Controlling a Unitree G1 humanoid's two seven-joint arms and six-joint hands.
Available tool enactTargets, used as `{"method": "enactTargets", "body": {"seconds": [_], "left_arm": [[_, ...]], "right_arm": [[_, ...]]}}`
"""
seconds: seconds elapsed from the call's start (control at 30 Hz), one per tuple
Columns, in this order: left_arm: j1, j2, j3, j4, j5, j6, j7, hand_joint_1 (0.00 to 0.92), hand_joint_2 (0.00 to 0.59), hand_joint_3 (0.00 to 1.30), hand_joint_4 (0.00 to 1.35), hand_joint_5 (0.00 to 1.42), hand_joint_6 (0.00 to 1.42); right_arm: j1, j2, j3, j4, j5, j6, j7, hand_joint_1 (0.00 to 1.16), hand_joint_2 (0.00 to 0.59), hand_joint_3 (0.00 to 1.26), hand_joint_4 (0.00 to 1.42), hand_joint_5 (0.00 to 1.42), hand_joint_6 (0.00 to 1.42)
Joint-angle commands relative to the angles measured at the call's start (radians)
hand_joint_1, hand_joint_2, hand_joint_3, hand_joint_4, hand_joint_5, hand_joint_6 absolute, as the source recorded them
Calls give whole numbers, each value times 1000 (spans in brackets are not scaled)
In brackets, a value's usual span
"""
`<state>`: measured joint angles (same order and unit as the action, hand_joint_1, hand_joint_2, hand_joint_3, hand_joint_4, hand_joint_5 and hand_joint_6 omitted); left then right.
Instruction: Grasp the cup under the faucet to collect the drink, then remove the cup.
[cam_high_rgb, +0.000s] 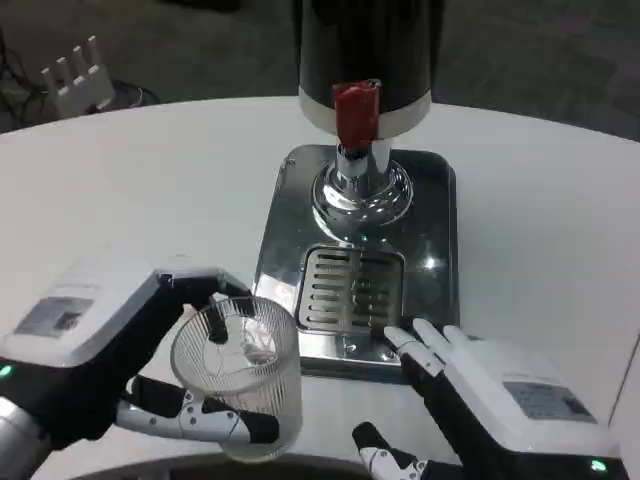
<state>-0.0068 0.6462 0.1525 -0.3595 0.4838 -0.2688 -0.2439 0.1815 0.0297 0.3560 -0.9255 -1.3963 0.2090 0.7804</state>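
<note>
clear ribbed cup (240, 375) is held upright in left hand (120, 360). faucet (357, 110) lies ahead and rightward, drip grate (350, 290) between. right hand (490, 400) is spread open, empty.

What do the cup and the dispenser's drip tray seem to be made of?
Cup: apparently clear plastic, possibly glass; see-through with fine vertical ribbing. Drip tray: looks like polished metal, likely stainless steel; mirror-like reflections and a slotted grate.

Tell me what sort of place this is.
Probably a lab or demo drink station: a drink dispenser with a red tap on a steel drip tray, on a white table, cables on the floor behind.
</note>
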Motion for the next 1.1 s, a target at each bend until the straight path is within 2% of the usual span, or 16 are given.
{"method": "enactTargets", "body": {"seconds": [0.03, 0.27, 0.53, 0.67, 0.9, 1.1], "left_arm": [[-63, -14, -32, 41, 18, 19, 13, 514, 0, 1044, 1182, 1392, 1424], [-158, -32, -80, 138, 71, 37, 37, 514, 0, 1044, 1182, 1392, 1424], [-379, -23, -145, 337, 136, 50, 69, 514, 0, 1044, 1182, 1392, 1424], [-453, -22, -180, 419, 162, 48, 86, 514, 0, 1044, 1182, 1392, 1424], [-576, -57, -266, 557, 211, 68, 125, 514, 0, 1044, 1182, 1392, 1424], [-668, -84, -326, 646, 251, 77, 159, 514, 0, 1044, 1182, 1392, 1424]], "right_arm": [[20, 45, 5, -33, -9, -1, 14, 346, 457, 89, 0, 0, 0], [40, 54, -8, -55, -12, -3, 12, 350, 462, 94, 0, 0, 0], [88, 52, -15, -96, 5, -16, 13, 352, 464, 102, 0, 0, 0], [111, 51, -19, -112, 11, -26, 14, 353, 464, 104, 0, 0, 0], [151, 65, -14, -122, 24, -61, -2, 354, 464, 111, 0, 0, 2], [177, 71, -37, -122, 45, -88, -13, 355, 464, 113, 0, 0, 4]]}}
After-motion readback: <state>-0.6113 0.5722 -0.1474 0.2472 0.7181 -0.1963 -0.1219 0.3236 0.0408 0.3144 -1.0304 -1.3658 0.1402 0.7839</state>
